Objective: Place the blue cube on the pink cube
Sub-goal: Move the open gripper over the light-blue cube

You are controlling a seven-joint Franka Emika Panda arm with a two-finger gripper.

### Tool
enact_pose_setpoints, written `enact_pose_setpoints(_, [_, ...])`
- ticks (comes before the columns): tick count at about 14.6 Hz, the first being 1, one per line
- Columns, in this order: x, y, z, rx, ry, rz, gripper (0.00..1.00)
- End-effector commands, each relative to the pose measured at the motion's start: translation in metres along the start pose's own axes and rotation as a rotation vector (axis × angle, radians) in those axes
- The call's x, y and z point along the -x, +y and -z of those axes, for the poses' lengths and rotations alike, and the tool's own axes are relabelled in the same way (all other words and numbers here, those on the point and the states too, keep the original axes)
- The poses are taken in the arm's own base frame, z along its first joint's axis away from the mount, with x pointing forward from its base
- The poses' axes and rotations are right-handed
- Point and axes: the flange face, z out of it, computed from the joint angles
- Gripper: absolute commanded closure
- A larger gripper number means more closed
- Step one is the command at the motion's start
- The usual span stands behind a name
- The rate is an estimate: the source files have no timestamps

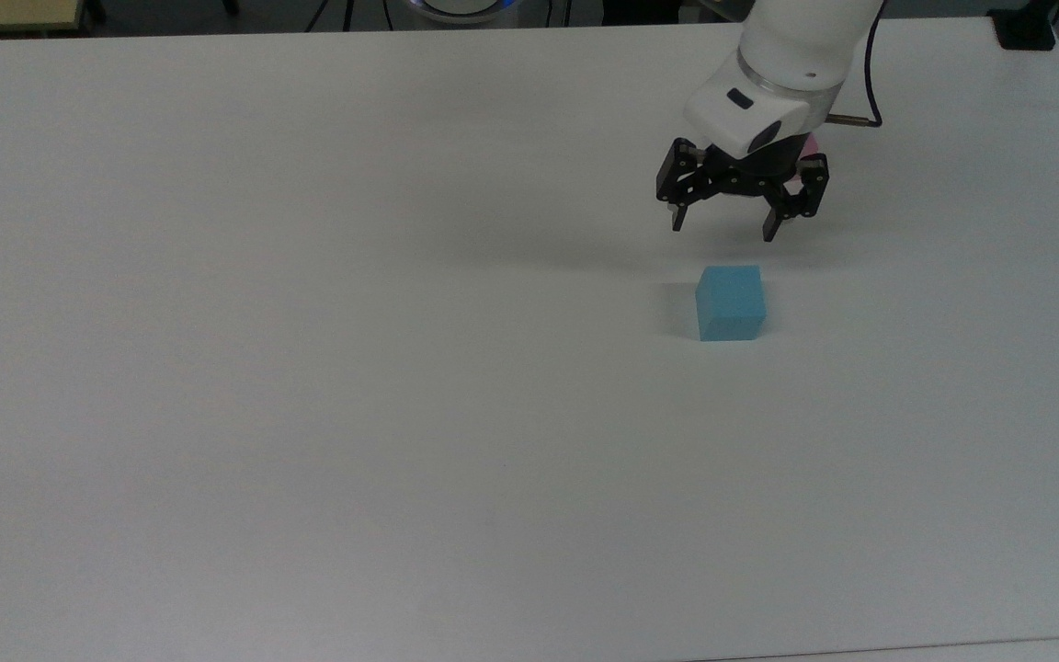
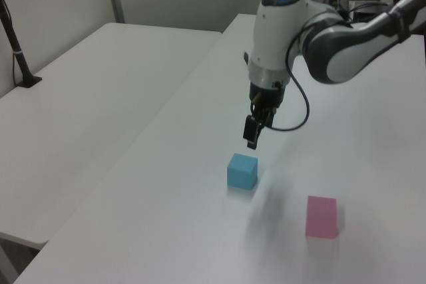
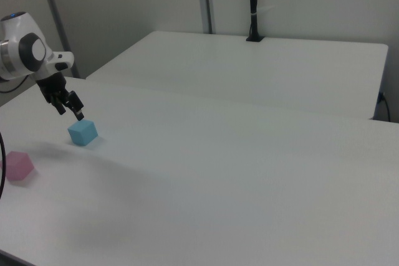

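White matte tabletop (image 1: 309, 414) fills the scene; a second white table (image 2: 86, 98) butts against it, on the left view's left. Pale wall panels (image 3: 124, 4) stand behind in the right view.

Nearest in the top view: the small light sky-blue matte foam cube (image 1: 730, 302), flat on the table, nothing touching it. Same cube in the left view (image 2: 241, 171) and the right view (image 3: 82, 133).

Just beyond it, my pincer (image 1: 724, 226) hangs in the air above the table, fingers spread wide, holding nothing. One black fingertip (image 1: 677, 221) sits toward the top view's left of the blue cube, the other toward the top view's right. In the left view my pincer (image 2: 251, 139) is above the blue cube and a little behind it, clear of its top. In the right view my pincer (image 3: 76, 113) is just above the cube's upper left edge, not touching.

Farther: the small pale pink matte foam cube (image 2: 321, 217), on the table, apart from the blue one, toward the left view's right. In the right view it (image 3: 18, 166) sits near the right view's left edge. In the top view my white wrist (image 1: 768, 101) covers nearly all of it; a pink sliver (image 1: 810, 147) peeks out.
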Motion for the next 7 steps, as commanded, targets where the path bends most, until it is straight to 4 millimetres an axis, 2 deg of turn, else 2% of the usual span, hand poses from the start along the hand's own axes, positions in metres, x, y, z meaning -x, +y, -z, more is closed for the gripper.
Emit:
enact_pose_setpoints(1, [0.0, -0.023, -0.03, 0.068, 0.031, -0.032, 0.0])
enact_pose_setpoints(3, [-0.003, -0.026, -0.047, 0.085, 0.024, -0.035, 0.0])
enact_pose_setpoints(4, [-0.005, -0.034, -0.052, 0.08, 0.021, -0.028, 0.0])
enact_pose_setpoints(7, [-0.009, -0.04, -0.054, 0.067, 0.022, -0.031, 0.0])
